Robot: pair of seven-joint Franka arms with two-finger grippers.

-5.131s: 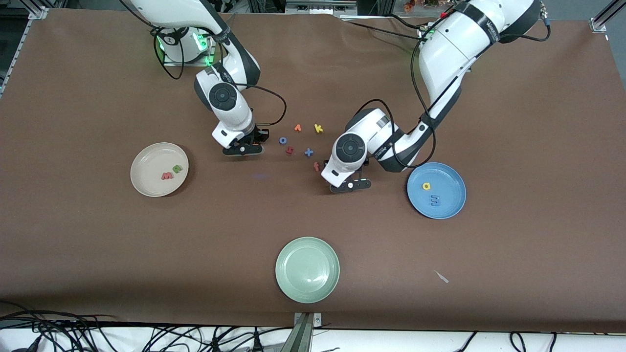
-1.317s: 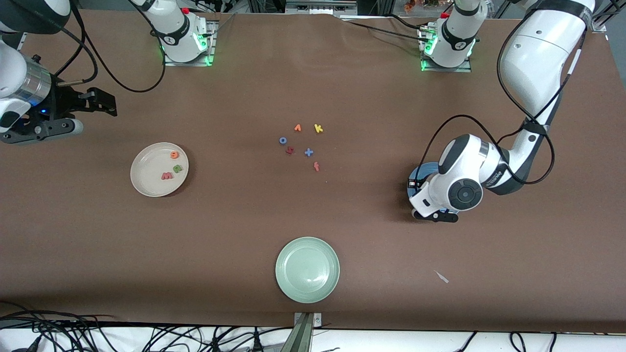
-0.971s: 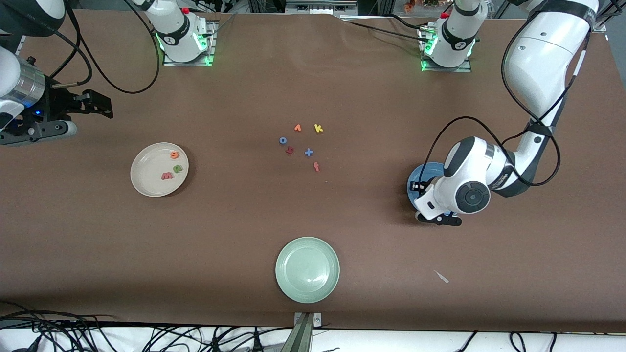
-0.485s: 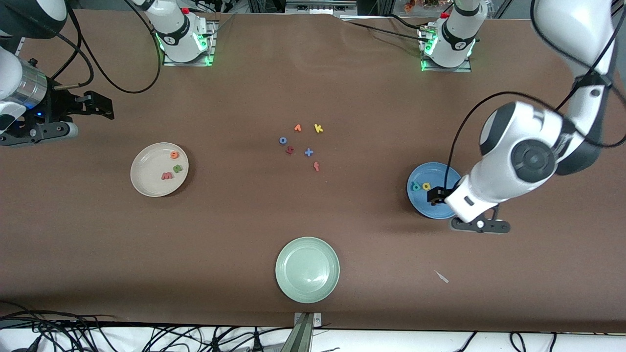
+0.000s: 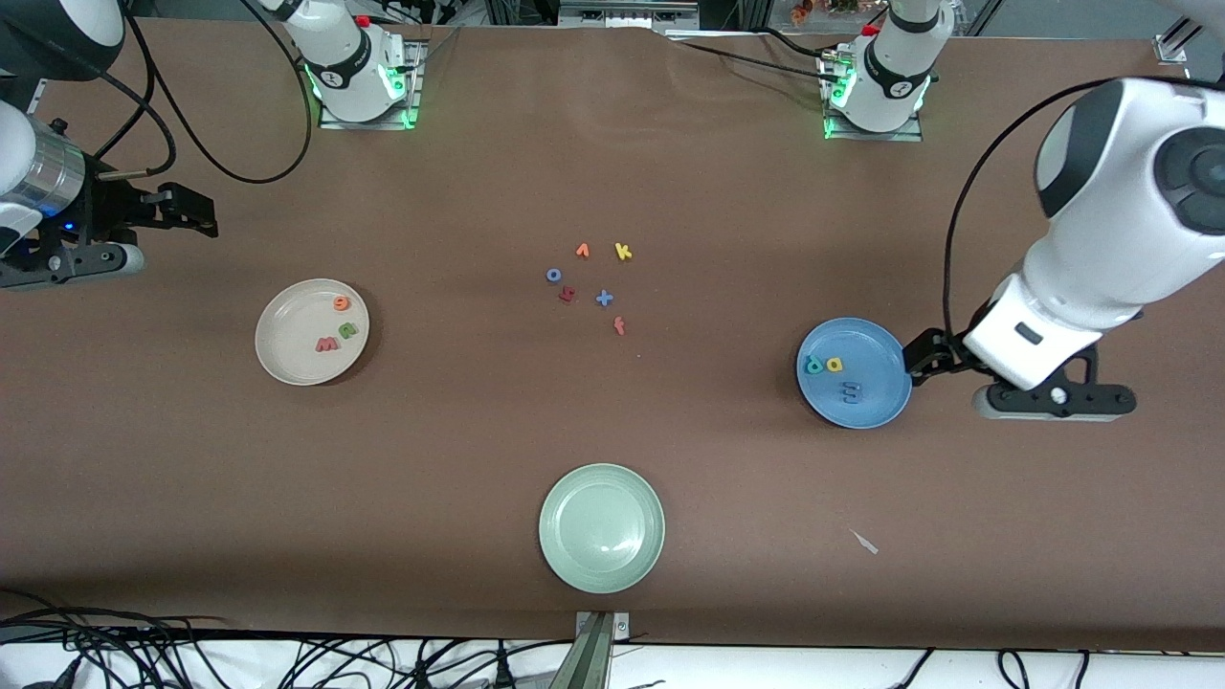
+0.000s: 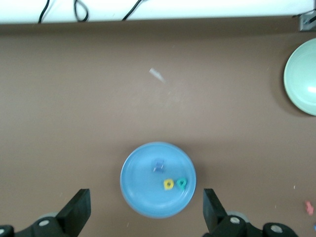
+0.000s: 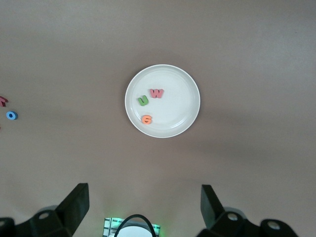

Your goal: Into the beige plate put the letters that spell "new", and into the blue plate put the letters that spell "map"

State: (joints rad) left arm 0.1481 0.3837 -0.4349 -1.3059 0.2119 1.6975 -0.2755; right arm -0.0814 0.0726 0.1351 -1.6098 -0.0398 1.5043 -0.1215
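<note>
The beige plate (image 5: 287,359) (image 7: 180,118) holds the green n (image 5: 348,330) (image 7: 142,100), the orange e (image 5: 341,303) (image 7: 146,119) and the pinkish-red w (image 5: 326,344) (image 7: 156,93). In the blue plate (image 5: 876,407) (image 6: 131,168) lie the blue m (image 5: 850,389) (image 6: 158,165), the yellow a (image 5: 835,365) (image 6: 168,184) and the teal p (image 5: 814,364) (image 6: 181,183). My left gripper (image 5: 921,354) (image 6: 146,197) hangs open and empty, high over the blue plate's rim. My right gripper (image 5: 196,212) (image 7: 143,190) waits open and empty, high over the right arm's end of the table.
A pale green plate (image 5: 574,560) (image 6: 301,94) lies near the table's front edge. Mid-table lie loose letters: orange v (image 5: 582,251), yellow k (image 5: 623,252), blue o (image 5: 553,275) (image 7: 11,115), a red piece (image 5: 567,295), a blue plus (image 5: 604,299), red f (image 5: 619,326). A pale scrap (image 5: 864,542) lies nearby.
My left gripper has opened, left the teal p in the blue plate, then risen and swung toward the left arm's end of the table. The right arm has opened its gripper, risen and swung from the loose letters to its own end of the table.
</note>
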